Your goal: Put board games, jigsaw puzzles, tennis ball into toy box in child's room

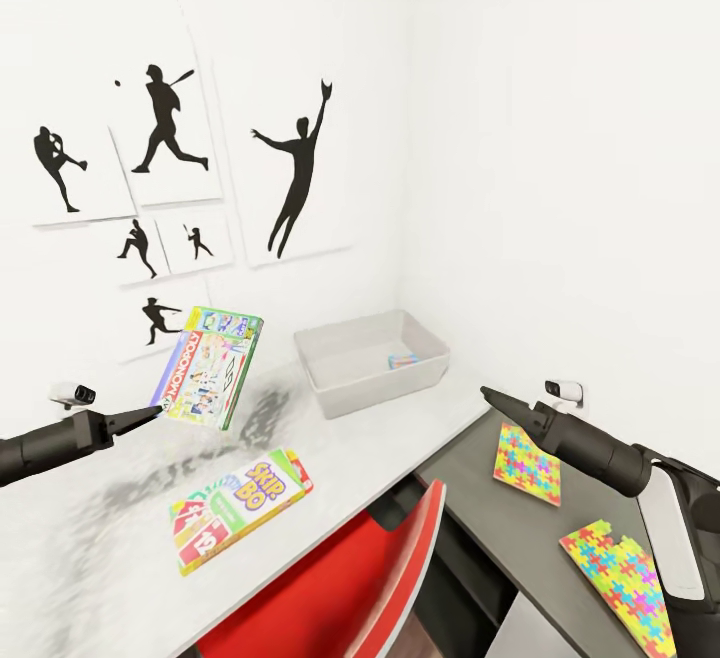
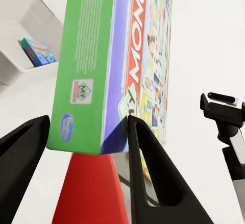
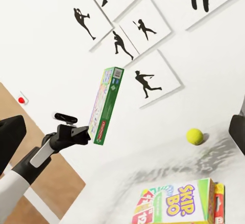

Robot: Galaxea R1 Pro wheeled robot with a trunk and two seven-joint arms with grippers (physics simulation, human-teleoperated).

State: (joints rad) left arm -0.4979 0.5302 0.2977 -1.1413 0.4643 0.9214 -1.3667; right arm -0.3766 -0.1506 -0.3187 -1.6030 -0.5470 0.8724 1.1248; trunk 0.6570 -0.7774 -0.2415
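Left end effector [image 1: 158, 410] clamped on green-edged board game [image 1: 208, 367], held tilted above counter [image 1: 90, 538]. Right end effector [image 1: 487, 395]: empty. SKIP-BO box [image 1: 238, 508] flat on counter.

Child's bedroom or playroom in a home. White walls, with baseball-player silhouette prints [image 1: 170, 128] at upper left. Game boxes [image 1: 238, 508] and bright jigsaw puzzles [image 1: 527, 465] scattered over desks, a red chair [image 1: 340, 588] at lower centre.

Mottled surface [image 1: 90, 538] carries toy box [image 1: 372, 363], SKIP-BO box [image 1: 240, 508], tennis ball [image 3: 194, 136] — two puzzles [image 1: 527, 465] on dark lower desk [image 1: 510, 528].
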